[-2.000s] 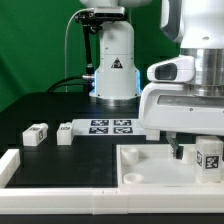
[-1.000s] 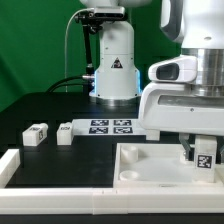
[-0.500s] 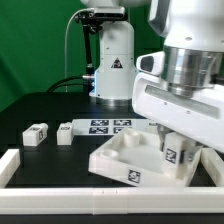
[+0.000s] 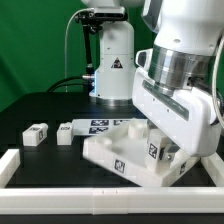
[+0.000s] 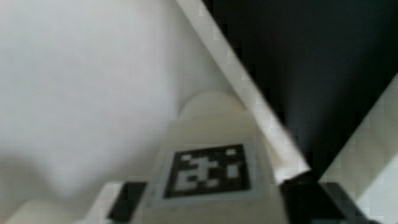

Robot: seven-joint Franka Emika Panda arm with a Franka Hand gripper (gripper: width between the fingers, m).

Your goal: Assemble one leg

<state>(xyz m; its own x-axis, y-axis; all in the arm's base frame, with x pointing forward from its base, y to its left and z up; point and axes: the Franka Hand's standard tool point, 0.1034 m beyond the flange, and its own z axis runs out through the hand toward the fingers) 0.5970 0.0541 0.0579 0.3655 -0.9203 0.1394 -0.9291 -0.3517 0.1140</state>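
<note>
Fingers clamped on the leg, jammed into the panel's corner socket on the exterior view's right, probably twisting it in. Turning the whole panel round on the counter. Spare legs well apart, left.

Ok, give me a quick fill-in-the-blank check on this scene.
1. ____ small white stubby plastic legs lie loose on the exterior view's left.
2. The end effector holds another tagged leg over the large white square ____.
3. The tabletop is coloured ____.
Missing: two; panel; black.
</note>
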